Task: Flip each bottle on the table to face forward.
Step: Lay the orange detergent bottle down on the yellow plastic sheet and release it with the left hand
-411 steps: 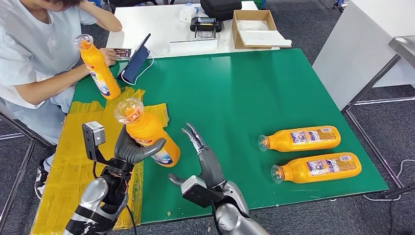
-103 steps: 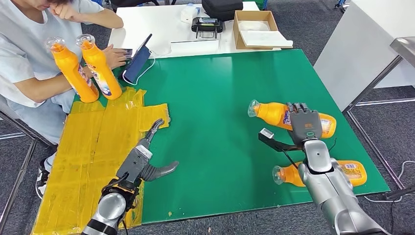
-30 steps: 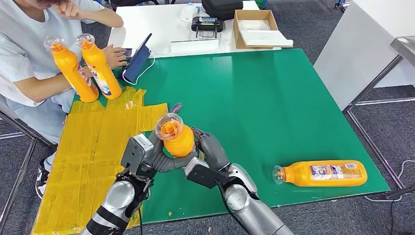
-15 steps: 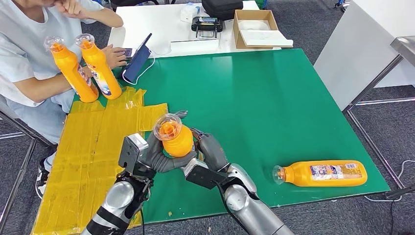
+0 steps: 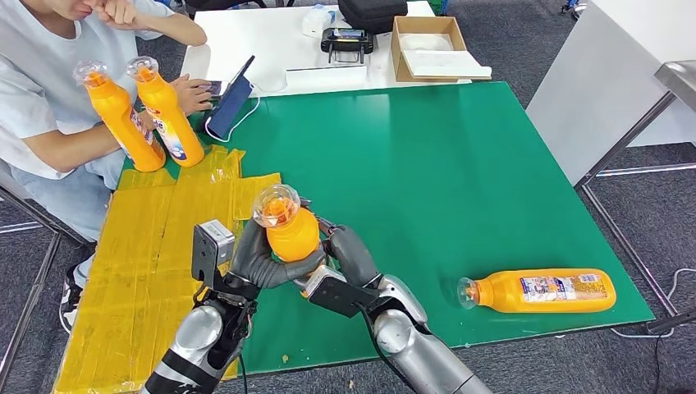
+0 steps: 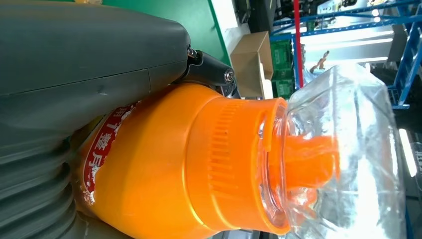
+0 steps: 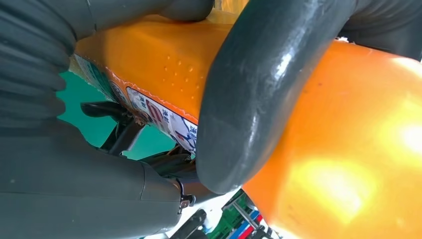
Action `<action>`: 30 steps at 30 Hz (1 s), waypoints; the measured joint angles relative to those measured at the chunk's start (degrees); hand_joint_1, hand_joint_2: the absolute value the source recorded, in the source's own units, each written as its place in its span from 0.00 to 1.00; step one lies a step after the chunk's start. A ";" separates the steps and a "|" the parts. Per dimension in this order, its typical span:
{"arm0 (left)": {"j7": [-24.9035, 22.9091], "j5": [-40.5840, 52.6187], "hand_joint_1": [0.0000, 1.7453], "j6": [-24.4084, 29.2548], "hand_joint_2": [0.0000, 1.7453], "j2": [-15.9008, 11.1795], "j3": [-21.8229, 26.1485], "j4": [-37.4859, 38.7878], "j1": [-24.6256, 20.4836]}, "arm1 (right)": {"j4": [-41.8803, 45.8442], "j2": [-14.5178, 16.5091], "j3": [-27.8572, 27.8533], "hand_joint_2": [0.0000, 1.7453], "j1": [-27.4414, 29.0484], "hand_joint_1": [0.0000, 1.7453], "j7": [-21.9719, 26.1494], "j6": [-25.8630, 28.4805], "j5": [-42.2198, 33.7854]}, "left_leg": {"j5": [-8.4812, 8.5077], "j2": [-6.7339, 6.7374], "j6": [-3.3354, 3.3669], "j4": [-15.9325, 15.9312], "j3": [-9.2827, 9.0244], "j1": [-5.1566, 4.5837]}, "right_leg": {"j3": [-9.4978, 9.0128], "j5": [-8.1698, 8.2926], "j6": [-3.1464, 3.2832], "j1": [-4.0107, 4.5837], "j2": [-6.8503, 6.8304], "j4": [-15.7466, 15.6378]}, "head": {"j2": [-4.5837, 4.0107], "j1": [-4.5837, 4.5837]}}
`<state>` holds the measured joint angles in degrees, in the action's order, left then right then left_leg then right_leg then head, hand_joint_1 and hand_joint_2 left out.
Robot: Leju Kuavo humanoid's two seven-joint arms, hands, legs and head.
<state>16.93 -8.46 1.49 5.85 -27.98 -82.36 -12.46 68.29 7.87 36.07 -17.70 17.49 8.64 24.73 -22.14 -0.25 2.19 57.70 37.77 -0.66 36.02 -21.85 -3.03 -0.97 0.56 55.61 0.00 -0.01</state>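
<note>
Near you, both hands grip one orange bottle [image 5: 289,230] upright above the green table [image 5: 427,156], left hand [image 5: 254,261] wrapping its body, right hand [image 5: 349,256] closed on its far side; judge this a mid-transfer step, so next release right, stand it beside the two upright bottles [image 5: 139,115]; one lying bottle [image 5: 538,290] remains.

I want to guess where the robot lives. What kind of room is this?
Probably a lab or workshop: a green-topped work table, tall blue metal shelving racks, and a seated person in a pale shirt with a device.
</note>
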 joint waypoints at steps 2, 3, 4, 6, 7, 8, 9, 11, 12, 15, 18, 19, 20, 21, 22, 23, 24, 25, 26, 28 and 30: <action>0.20 0.14 1.00 0.48 1.00 0.04 0.00 -0.03 0.07 | -0.12 0.00 0.09 1.00 -0.14 1.00 -0.01 0.01 -0.16 | 0.00 0.00 0.00 0.00 0.00 0.00 | 0.00 0.00 0.00 0.00 0.00 0.00 | 0.00 -0.01; 0.25 0.16 1.00 0.62 1.00 0.07 0.00 -0.04 0.10 | -0.18 0.00 0.12 1.00 -0.20 1.00 -0.01 0.00 -0.21 | 0.00 0.00 0.00 0.00 0.00 0.00 | 0.00 0.00 0.00 0.00 0.00 0.00 | 0.00 -0.01; 0.25 0.17 1.00 0.70 1.00 0.09 0.00 -0.05 0.12 | -0.24 0.00 0.15 1.00 -0.26 1.00 -0.01 -0.01 -0.25 | 0.00 0.00 0.00 0.00 0.00 0.00 | 0.00 0.00 0.00 0.00 0.00 0.00 | 0.00 -0.01; 0.28 0.10 1.00 0.87 1.00 0.13 -0.01 -0.06 0.14 | -0.39 0.00 0.20 1.00 -0.39 1.00 0.00 -0.01 -0.37 | 0.00 0.00 0.00 0.00 0.00 0.00 | 0.00 0.00 0.00 0.00 0.00 0.00 | 0.00 -0.01; 0.30 0.04 1.00 0.93 1.00 0.14 -0.02 -0.06 0.14 | -0.45 0.00 0.22 1.00 -0.44 1.00 0.01 0.01 -0.44 | 0.00 0.00 0.00 0.00 0.00 0.00 | 0.00 0.00 0.00 0.00 0.00 0.00 | 0.00 -0.01; 0.33 -0.04 1.00 1.00 1.00 0.14 -0.02 -0.06 0.15 | -0.51 0.00 0.24 1.00 -0.49 0.99 0.02 0.03 -0.51 | 0.00 0.00 0.00 0.00 0.00 0.00 | 0.00 0.00 0.00 0.00 0.00 0.00 | 0.00 -0.01; 0.36 -0.14 1.00 1.04 1.00 0.14 -0.02 -0.07 0.15 | -0.54 0.00 0.25 1.00 -0.54 0.75 0.04 0.08 -0.57 | 0.00 0.00 0.00 0.00 0.00 0.00 | 0.00 0.00 0.00 0.00 0.00 0.00 | 0.00 -0.01; 0.45 -0.38 1.00 1.20 1.00 0.15 -0.02 -0.08 0.16 | -0.56 -0.01 0.25 1.00 -0.61 0.25 0.13 0.32 -0.73 | 0.00 0.00 0.00 0.00 0.00 0.00 | 0.00 0.00 0.00 0.00 0.00 0.00 | 0.00 -0.01; 0.50 -0.52 1.00 1.36 1.00 0.15 -0.02 -0.11 0.16 | -0.54 -0.02 0.25 1.00 -0.62 0.01 0.19 0.51 -0.81 | 0.00 0.00 0.00 0.00 0.00 0.00 | 0.01 0.00 0.00 0.00 0.00 0.00 | 0.00 -0.01; 0.73 -0.83 1.00 2.08 1.00 0.16 -0.02 -0.44 0.16 | -0.06 -0.08 0.21 1.00 -0.54 0.00 0.31 1.20 -1.12 | 0.00 0.00 0.00 0.00 0.00 0.00 | 0.02 0.00 0.00 0.00 0.00 0.00 | 0.00 -0.02; 0.97 -1.05 1.00 2.75 1.00 0.19 -0.02 -1.13 0.15 | 1.18 -0.28 -0.04 1.00 -0.27 0.00 0.32 1.77 -1.48 | 0.00 0.00 0.00 0.00 0.00 0.00 | 0.02 0.00 0.00 0.00 0.00 0.00 | 0.00 -0.02; 1.02 -1.08 1.00 3.00 1.00 0.20 -0.01 -1.37 0.15 | 1.68 -0.38 -0.17 1.00 -0.15 0.00 0.32 1.86 -1.55 | 0.00 0.00 0.00 0.00 0.00 0.00 | 0.02 0.00 0.00 0.00 0.00 0.00 | 0.00 -0.01; 1.06 -1.09 1.00 3.30 1.00 0.21 0.03 -1.62 0.14 | 2.20 -0.50 -0.29 1.00 -0.04 0.00 0.32 1.93 -1.61 | 0.00 0.00 0.00 0.00 0.00 0.00 | 0.02 0.00 0.00 0.00 0.00 0.00 | 0.00 0.00; 1.10 -1.09 1.00 3.70 1.00 0.21 0.19 -1.82 0.12 | 2.67 -0.61 -0.47 1.00 0.07 0.00 0.31 2.09 -1.68 | 0.00 0.01 0.00 0.00 0.00 0.00 | 0.02 0.00 0.00 0.00 0.00 0.00 | 0.00 0.00; 1.13 -1.09 1.00 4.11 1.00 0.19 0.48 -1.97 0.09 | 3.10 -0.75 -0.70 1.00 0.17 0.00 0.31 2.28 -1.74 | 0.00 0.01 0.00 0.00 0.00 0.00 | 0.02 0.00 0.00 0.00 0.00 0.00 | 0.00 0.01; 1.16 -1.10 1.00 4.52 1.00 0.16 0.86 -2.08 0.05 | 3.49 -0.90 -0.97 1.00 0.25 0.00 0.30 2.51 -1.79 | 0.00 0.01 0.00 0.00 0.00 0.00 | 0.02 0.00 0.00 0.00 0.00 0.00 | 0.00 -0.01; 1.19 -1.09 1.00 4.90 1.00 0.13 1.34 -2.16 0.00 | 3.85 -1.09 -1.28 1.00 0.32 0.00 0.30 2.72 -1.84 | 0.00 0.01 0.00 0.00 0.00 0.00 | 0.02 0.00 0.00 0.00 0.00 0.00 | 0.00 0.00; 1.21 -1.04 1.00 5.14 1.00 0.09 1.74 -2.22 -0.02 | 4.13 -1.28 -1.51 1.00 0.34 0.00 0.30 2.80 -1.85 | 0.00 0.00 0.00 0.00 0.00 0.00 | 0.02 0.01 0.00 0.00 0.00 0.00 | 0.00 0.00; 1.24 -0.94 1.00 5.42 1.00 0.08 2.00 -2.28 -0.05 | 4.34 -1.42 -1.65 1.00 0.35 0.00 0.30 2.85 -1.86 | 0.00 0.00 0.00 0.00 0.00 0.00 | 0.02 0.01 -0.01 0.00 0.00 0.00 | 0.00 0.00; 1.34 -0.52 1.00 6.12 1.00 0.07 2.32 -2.37 -0.15 | 4.62 -1.60 -1.76 1.00 0.35 0.00 0.30 2.85 -1.86 | 0.01 0.01 0.00 0.00 0.00 0.00 | 0.02 0.01 -0.01 0.00 0.00 0.00 | 0.00 0.00; 1.61 0.19 1.00 7.21 1.00 0.07 2.65 -2.38 -0.34 | 4.83 -1.69 -1.80 1.00 0.34 0.00 0.30 2.85 -1.85 | 0.01 0.02 0.00 0.00 0.00 0.00 | 0.02 0.02 -0.01 0.00 0.01 0.00 | 0.00 -0.01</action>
<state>18.53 -8.27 8.70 5.92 -25.33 -84.74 -12.80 73.12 6.17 34.27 -17.36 17.79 11.49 22.88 -22.14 -0.23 2.19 57.70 37.77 -0.66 36.04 -21.84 -3.05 -0.97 0.57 55.61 0.00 -0.02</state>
